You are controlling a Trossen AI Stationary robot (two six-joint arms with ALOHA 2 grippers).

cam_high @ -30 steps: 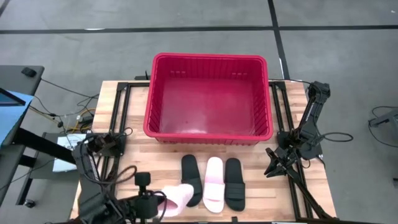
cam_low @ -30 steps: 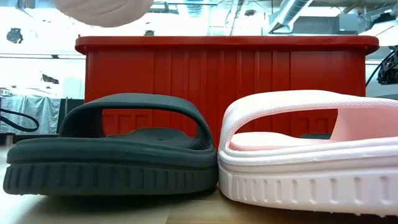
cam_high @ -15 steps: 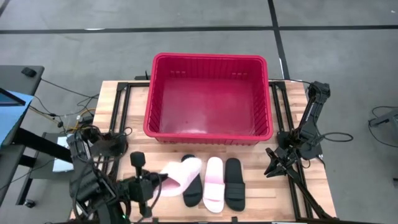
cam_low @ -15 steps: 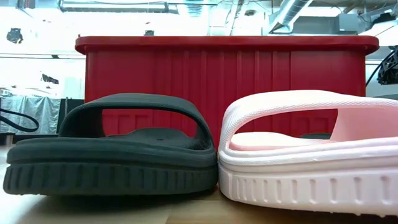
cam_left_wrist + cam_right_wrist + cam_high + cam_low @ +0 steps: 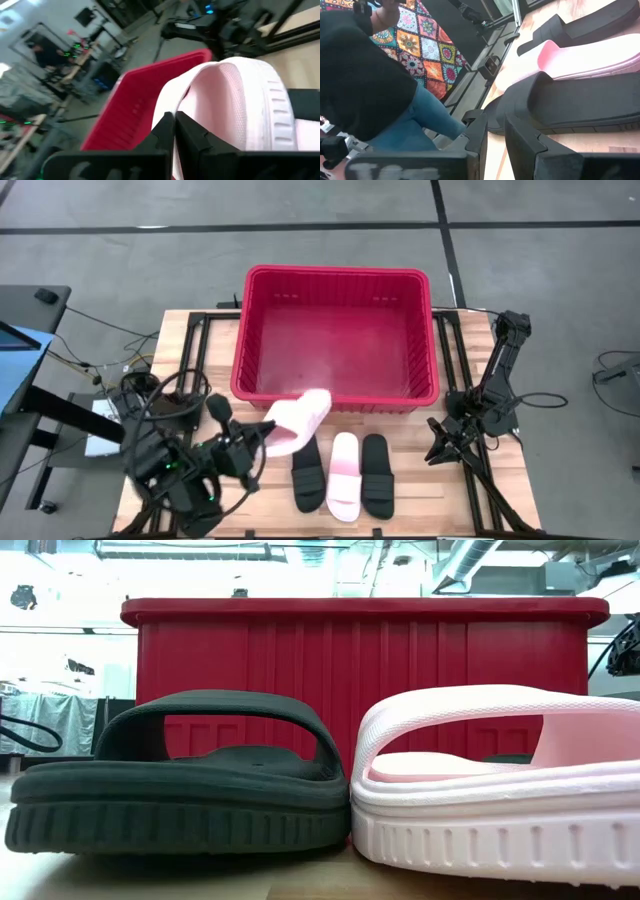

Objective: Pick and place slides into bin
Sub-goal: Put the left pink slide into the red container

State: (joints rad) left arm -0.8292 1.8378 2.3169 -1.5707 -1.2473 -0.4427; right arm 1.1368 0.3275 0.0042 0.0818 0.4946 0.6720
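Wooden table (image 5: 270, 455) on grey floor (image 5: 140, 270)

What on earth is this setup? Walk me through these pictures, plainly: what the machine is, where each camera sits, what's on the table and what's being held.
It is a robot with two dark arms at a wooden table, each ending in a two-finger gripper. One camera looks straight down, one sits at table-top height, and one rides on each wrist. A large red bin stands on the table. In front of it lie three slides: a black slide, a pink slide and another black slide. The left gripper is shut on a fourth, pale pink slide, carried with its tip over the bin's near rim. The right gripper waits at the table's right side, holding nothing. A person stands in the room behind, seen in the right wrist view.
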